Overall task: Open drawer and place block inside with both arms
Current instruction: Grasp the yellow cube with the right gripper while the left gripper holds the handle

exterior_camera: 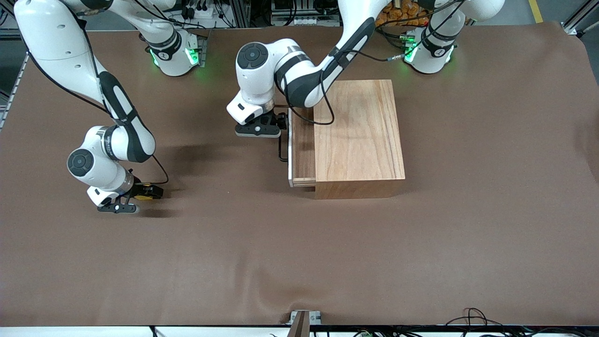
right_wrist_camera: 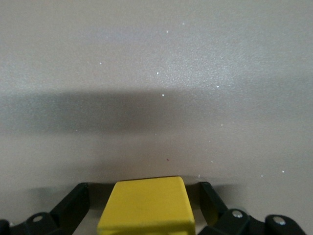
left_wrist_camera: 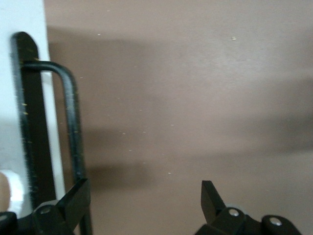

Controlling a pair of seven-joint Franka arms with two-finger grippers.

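Right hand (exterior_camera: 149, 192) sat low on the bench (exterior_camera: 421, 243), open around the block (right_wrist_camera: 148, 205). Left hand (exterior_camera: 281, 122), fingers spread, hovered at the black handle (left_wrist_camera: 71, 122) of the partly opened drawer (exterior_camera: 302, 145), just beside the wooden box (exterior_camera: 358, 135).

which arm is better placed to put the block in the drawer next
The right arm, probably. Its right gripper has fingers on either side of the yellow block, while the left gripper, fingers open, sits by the handle of the partly open drawer.
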